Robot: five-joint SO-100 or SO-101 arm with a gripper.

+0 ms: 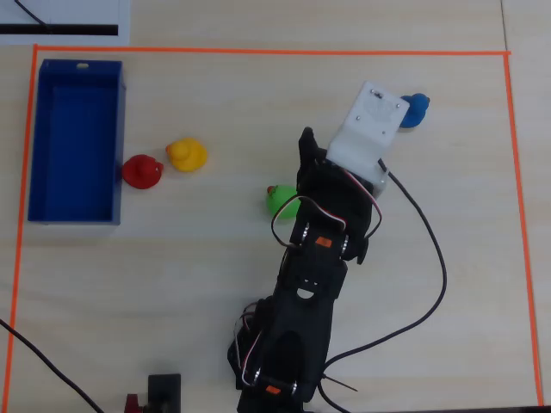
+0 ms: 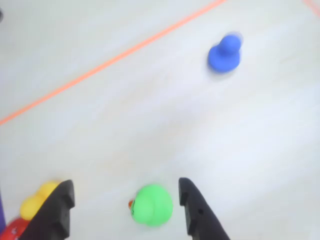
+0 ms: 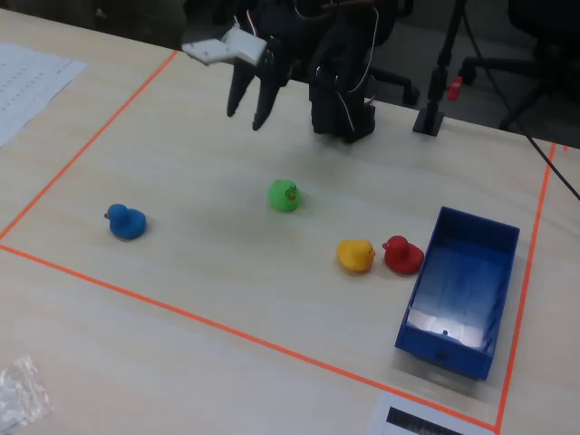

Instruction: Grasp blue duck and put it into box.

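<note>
- Starting at the left of the overhead view, we see the box (image 1: 76, 139), a deep blue shallow tray lying lengthwise just inside the orange tape line (image 1: 258, 52), with nothing visible in it.
- Just right of the box, the red duck (image 1: 141, 171) sits touching or almost touching its wall, and the yellow duck (image 1: 186, 155) is just beside the red one.
- Further right, the green duck (image 1: 281, 200) is partly hidden by the arm (image 1: 310, 292) in the overhead view.
- Right again, the gripper (image 3: 248, 116) hangs in the air above the table (image 1: 215, 284) with its jaws spread wide and nothing between them; in the wrist view the green duck (image 2: 152, 204) shows on the table below the gap between the two black fingers (image 2: 197, 207).
- Furthest right in the overhead view, the blue duck (image 1: 415, 110) stands on the table near the tape, partly covered by the white wrist housing (image 1: 368, 129).
- In the fixed view the blue duck (image 3: 125, 220) stands alone, well apart from the gripper, the other ducks and the box (image 3: 462, 290).
</note>
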